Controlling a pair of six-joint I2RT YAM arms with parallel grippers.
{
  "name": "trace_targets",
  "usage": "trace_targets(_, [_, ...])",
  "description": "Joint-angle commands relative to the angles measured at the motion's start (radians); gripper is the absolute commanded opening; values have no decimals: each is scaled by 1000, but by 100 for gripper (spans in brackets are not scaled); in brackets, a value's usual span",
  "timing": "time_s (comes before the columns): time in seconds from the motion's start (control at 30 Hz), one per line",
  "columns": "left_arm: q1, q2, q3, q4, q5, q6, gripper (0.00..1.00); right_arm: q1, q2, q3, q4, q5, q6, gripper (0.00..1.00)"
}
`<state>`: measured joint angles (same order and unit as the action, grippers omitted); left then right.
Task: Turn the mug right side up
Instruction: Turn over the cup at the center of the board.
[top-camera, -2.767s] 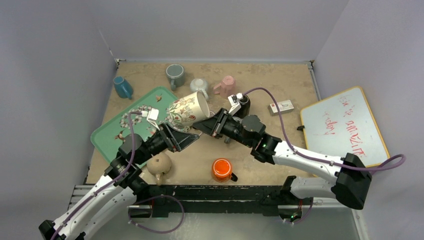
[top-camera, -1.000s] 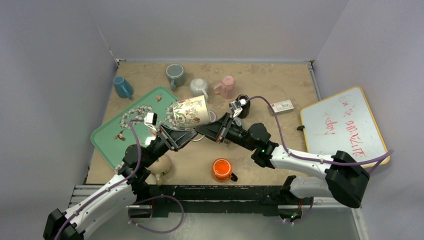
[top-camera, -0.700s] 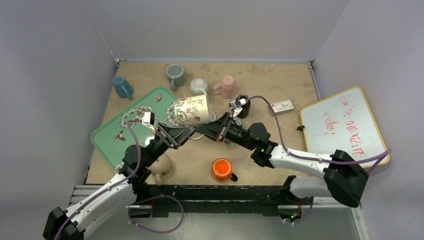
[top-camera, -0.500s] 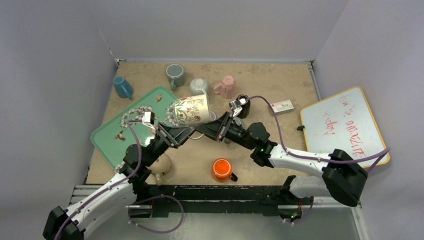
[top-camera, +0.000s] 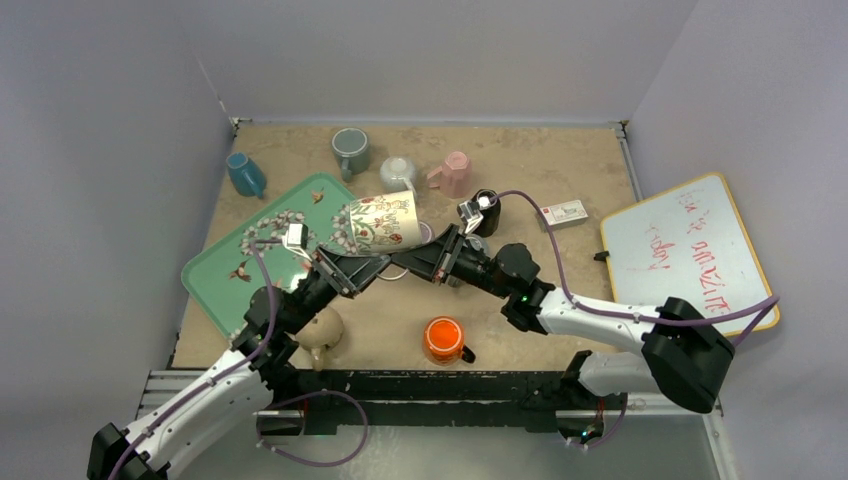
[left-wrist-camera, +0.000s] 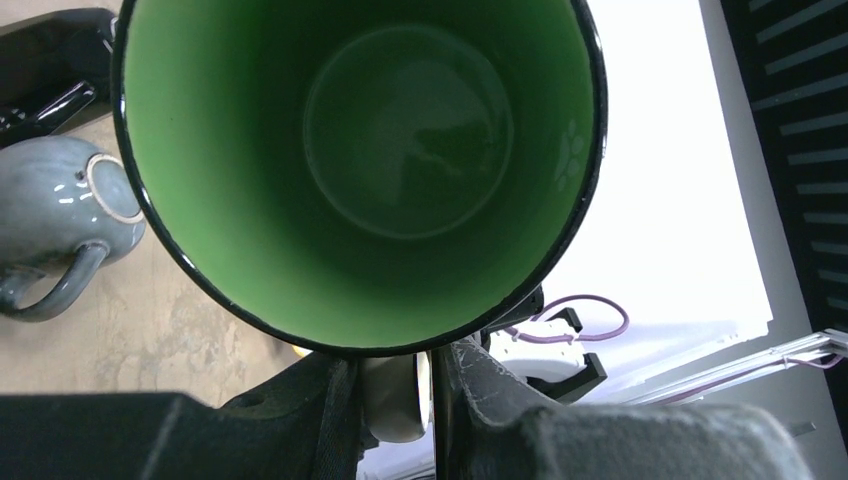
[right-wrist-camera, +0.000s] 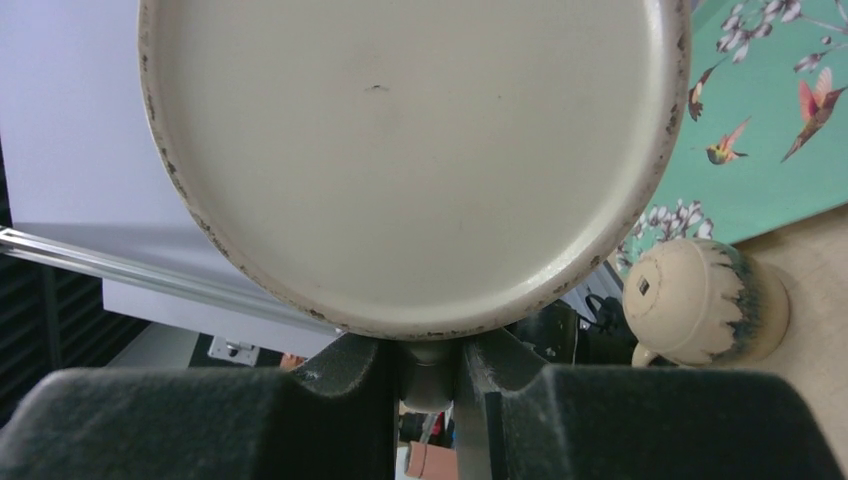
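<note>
Since the first frame the floral mug (top-camera: 378, 222) sits lower and flatter. It lies on its side in mid-air over the table (top-camera: 560, 170), green mouth facing the left gripper (left-wrist-camera: 393, 368), base facing the right gripper (right-wrist-camera: 430, 372). Both claws are clenched on a pale part beneath it, probably the handle (left-wrist-camera: 394, 408).

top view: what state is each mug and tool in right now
floral mug: tipped on its side, held off the table
left tool: shut on floral mug's handle
right tool: shut on floral mug's handle
orange mug: upside down on table
grey mug: upside down
</note>
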<state>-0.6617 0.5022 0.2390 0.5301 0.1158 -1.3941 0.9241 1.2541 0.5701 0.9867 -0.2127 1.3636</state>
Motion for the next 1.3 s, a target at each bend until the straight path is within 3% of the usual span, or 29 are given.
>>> trace_targets(0.0, [7, -47, 44, 9, -84, 33, 0, -23, -21, -13, 105, -97, -48, 0])
trace_targets(0.17, [7, -30, 48, 14, -67, 56, 0, -30, -4, 2, 98, -103, -61, 15])
trace_targets(0.33, [7, -2, 44, 24, -50, 60, 0, -32, 38, 17, 131, -111, -50, 16])
trace_targets(0.5, [7, -12, 39, 5, -55, 77, 0, -38, 57, 15, 145, -112, -32, 30])
trace_targets(0.67, [7, -44, 41, -25, -47, 106, 0, -46, 53, 3, 143, -86, -20, 35])
trace_targets(0.73, [6, -54, 38, -39, -45, 113, 0, -49, 53, 3, 137, -77, -19, 28])
trace_targets(0.83, [6, -68, 29, -56, -46, 116, 0, -50, 52, -3, 145, -58, -11, 2])
trace_targets(1.03, [7, -83, 22, -78, -26, 121, 2, -53, 51, 20, 147, -80, -19, 0])
trace_targets(1.17, [7, -49, 79, -111, 1, 148, 25, -55, 72, 49, 173, -121, -16, 0])
trace_targets(1.27, [7, -14, 133, -140, 23, 179, 32, -53, 95, 64, 219, -144, 1, 0])
